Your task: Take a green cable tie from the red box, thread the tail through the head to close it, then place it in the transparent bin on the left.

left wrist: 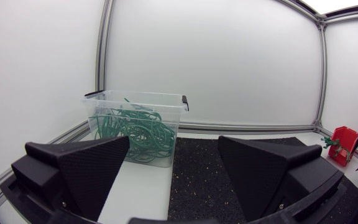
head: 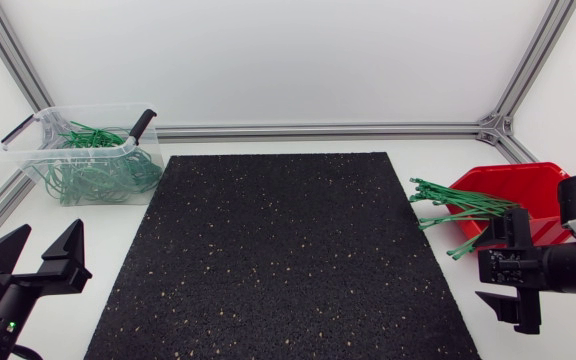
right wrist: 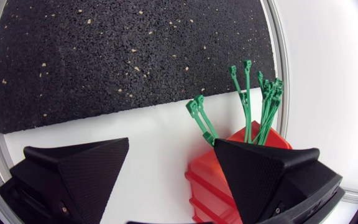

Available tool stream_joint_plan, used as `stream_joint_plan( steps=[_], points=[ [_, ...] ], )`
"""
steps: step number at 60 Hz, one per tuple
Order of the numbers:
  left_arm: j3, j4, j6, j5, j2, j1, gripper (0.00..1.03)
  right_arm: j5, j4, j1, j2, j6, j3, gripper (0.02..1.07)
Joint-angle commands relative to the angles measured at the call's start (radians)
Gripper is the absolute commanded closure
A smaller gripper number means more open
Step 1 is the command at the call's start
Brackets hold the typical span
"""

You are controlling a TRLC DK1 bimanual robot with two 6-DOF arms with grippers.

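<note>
I work at a white table with a black rubber mat, flecked with pale specks, lying across its middle. Behind it stands a plain white wall, and white panels close off both sides. A silver aluminium rail runs along the foot of the back wall, and matching struts rise from its corners. The light is soft and even.

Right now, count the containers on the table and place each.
2. The transparent bin sits at the far left corner; the red box sits at the right edge.
</note>
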Motion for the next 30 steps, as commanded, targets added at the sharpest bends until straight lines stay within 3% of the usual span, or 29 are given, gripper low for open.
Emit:
stream_joint_plan(
  steps=[1, 30],
  points=[
    [-0.039, -0.022, -0.016, -0.001, 0.004, 0.007, 0.04, 0.005, -0.033, -0.002, -0.037, -0.038, -0.035, 0.07],
    [-0.039, -0.023, -0.016, -0.001, 0.004, 0.008, 0.04, 0.034, -0.111, -0.01, -0.175, -0.102, -0.093, 0.07]
  ],
)
